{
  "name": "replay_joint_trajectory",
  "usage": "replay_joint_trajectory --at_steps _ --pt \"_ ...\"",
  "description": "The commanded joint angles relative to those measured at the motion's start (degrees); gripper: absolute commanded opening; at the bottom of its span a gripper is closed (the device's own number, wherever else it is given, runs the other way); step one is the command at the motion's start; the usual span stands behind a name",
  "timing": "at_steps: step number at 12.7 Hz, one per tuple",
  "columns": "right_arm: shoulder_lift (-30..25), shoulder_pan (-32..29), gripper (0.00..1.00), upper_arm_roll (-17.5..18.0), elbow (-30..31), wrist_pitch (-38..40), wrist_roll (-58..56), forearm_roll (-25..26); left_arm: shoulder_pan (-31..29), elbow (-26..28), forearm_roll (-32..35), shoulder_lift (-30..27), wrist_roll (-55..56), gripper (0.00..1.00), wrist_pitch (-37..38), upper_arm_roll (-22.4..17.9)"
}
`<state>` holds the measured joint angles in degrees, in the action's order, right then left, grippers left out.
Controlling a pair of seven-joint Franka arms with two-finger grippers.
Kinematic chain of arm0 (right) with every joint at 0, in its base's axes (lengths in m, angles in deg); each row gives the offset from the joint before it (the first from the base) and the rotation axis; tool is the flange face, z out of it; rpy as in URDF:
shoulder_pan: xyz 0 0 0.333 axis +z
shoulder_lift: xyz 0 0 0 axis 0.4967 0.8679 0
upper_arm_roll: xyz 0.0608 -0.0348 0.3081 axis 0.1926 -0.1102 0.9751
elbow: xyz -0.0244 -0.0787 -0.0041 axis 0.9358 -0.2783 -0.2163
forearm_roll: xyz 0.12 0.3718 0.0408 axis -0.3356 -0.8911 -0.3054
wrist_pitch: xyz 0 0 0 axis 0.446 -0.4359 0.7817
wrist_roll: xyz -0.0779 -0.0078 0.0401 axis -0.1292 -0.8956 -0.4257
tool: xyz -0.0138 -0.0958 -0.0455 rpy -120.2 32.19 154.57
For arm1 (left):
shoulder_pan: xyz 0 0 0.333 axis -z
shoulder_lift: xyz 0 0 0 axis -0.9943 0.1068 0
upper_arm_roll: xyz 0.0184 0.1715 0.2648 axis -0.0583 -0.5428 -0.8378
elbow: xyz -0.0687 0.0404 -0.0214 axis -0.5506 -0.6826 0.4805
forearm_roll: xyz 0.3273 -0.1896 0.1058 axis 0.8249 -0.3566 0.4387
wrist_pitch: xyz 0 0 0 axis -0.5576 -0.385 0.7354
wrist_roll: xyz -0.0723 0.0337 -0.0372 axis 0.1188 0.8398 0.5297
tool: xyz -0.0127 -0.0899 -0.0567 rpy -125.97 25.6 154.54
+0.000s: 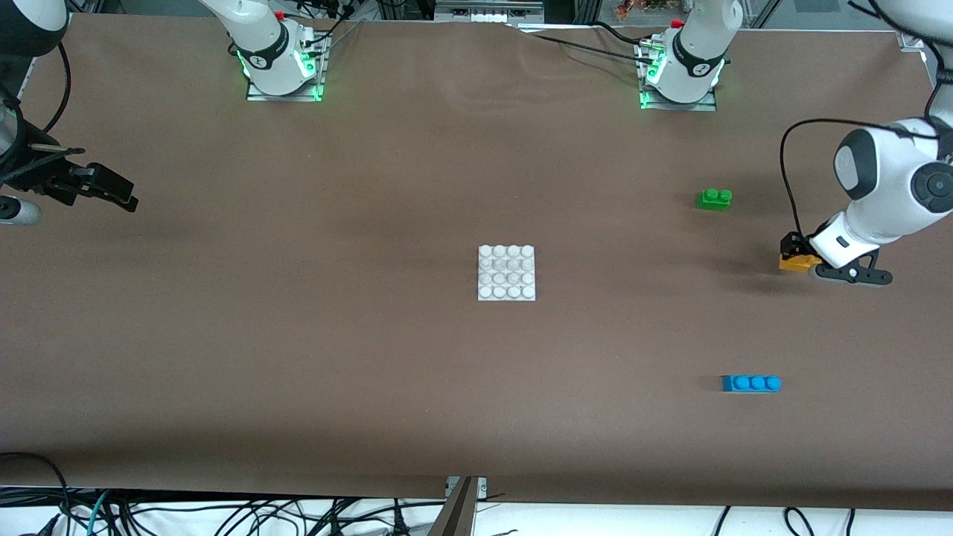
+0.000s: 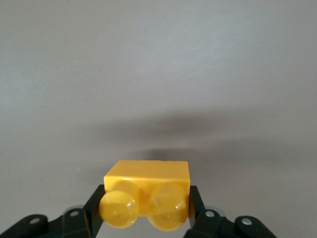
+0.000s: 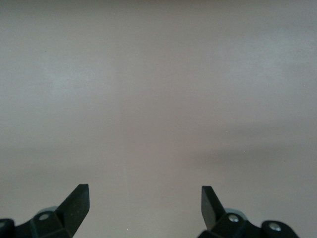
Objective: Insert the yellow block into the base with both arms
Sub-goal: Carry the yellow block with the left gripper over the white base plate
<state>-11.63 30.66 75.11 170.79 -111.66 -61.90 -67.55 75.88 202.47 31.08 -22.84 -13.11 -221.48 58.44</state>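
The blue three-stud brick (image 1: 751, 383) lies nearest the front camera, toward the left arm's end of the brown table (image 1: 298, 357).

The left arm (image 1: 886, 186) bends down low at its own end of the table, while the right arm (image 1: 30, 89) waits at its end, well apart from every brick. The white base (image 1: 506, 272) sits flat near the middle of the table, its studs bare, well apart from both grippers.

The left gripper (image 1: 800, 257) is a little above the table, its jaws closed on the two ends of the yellow block (image 2: 147, 192), whose two studs face the left wrist camera. The right gripper (image 3: 145, 203) hovers over bare tabletop with its jaws spread wide and nothing between them.

The green brick (image 1: 714, 198) rests farther from the front camera than the yellow block.
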Motion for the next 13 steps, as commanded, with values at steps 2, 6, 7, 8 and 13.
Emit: replay_joint_trajectory --at_steps 2,6,7,8,13 --pt "-0.7 -0.4 1.00 0.4 0.6 0.3 -0.5 0.3 8.3 1.2 -1.5 -5.5 6.9 0.00 3.7 3.4" --pt "-0.7 -0.4 1.00 0.4 0.6 0.3 -0.5 0.3 18.6 -2.1 -4.3 -3.8 23.6 0.00 4.4 8.0" --pt "-0.7 -0.4 1.00 0.5 0.6 0.3 -0.5 0.3 21.1 -2.6 -4.8 -2.7 26.2 0.00 4.3 8.0" --pt "-0.7 -0.4 1.00 0.5 0.6 0.3 -0.5 0.3 23.2 -4.3 -8.2 -1.1 27.9 0.00 4.2 8.0" --pt "-0.7 -0.4 1.00 0.5 0.6 0.3 -0.5 0.2 35.5 -19.3 -15.3 13.7 43.1 0.00 4.2 7.9"
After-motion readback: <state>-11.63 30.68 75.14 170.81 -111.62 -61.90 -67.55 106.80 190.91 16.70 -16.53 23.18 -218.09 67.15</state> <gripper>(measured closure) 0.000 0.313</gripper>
